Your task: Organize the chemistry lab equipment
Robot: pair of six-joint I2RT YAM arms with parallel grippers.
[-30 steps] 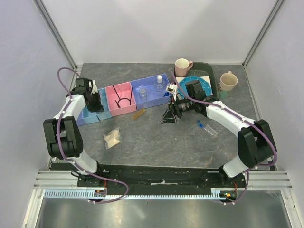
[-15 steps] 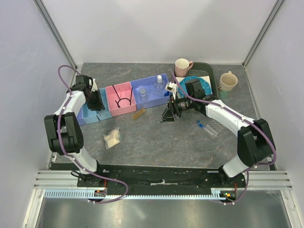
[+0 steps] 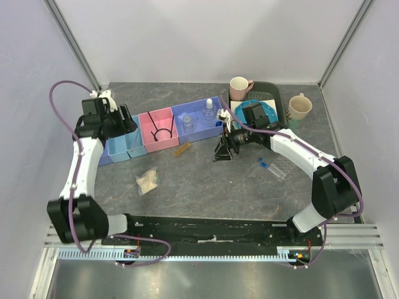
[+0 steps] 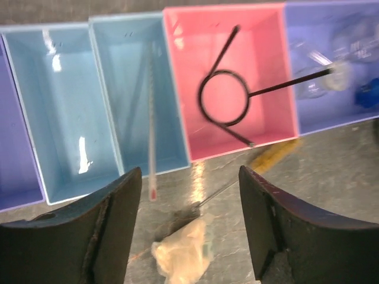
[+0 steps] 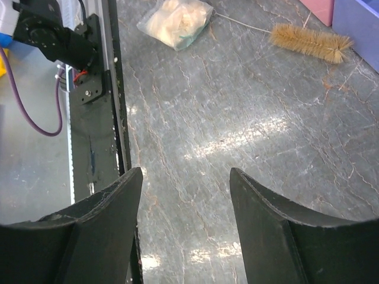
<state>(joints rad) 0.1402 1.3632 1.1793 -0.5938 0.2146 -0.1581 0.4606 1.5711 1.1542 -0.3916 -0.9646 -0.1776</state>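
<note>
1. A thin rod (image 4: 151,118) is seen lying lengthwise in a light-blue bin (image 4: 127,89), with its near tip poking past the bin's front wall.
2. In the pink bin (image 4: 266,71) just beside it, a black wire loop (image 4: 224,97) is laid flat. One straight end sticks up near the wall of the purple bin (image 3: 197,107).
3. A white-capped clear bottle (image 3: 208,111) and a clear beaker (image 3: 189,123) are held in that purple bin, both upright.
4. A small clear bag (image 3: 148,180) is left on the grey surface (image 3: 206,187) in front of the bins, and a bristle brush (image 3: 182,149) lies between the bag and the bin row.
5. Blue-capped vials (image 3: 269,167) are found on the surface to the right, well apart from the bins (they lie flat beside the right arm).
6. The left gripper (image 4: 189,171) is held above the bins' front edge, its fingers spread and nothing between them.
7. The right gripper (image 5: 186,174) is poised over bare surface, its fingers likewise apart and empty.
</note>
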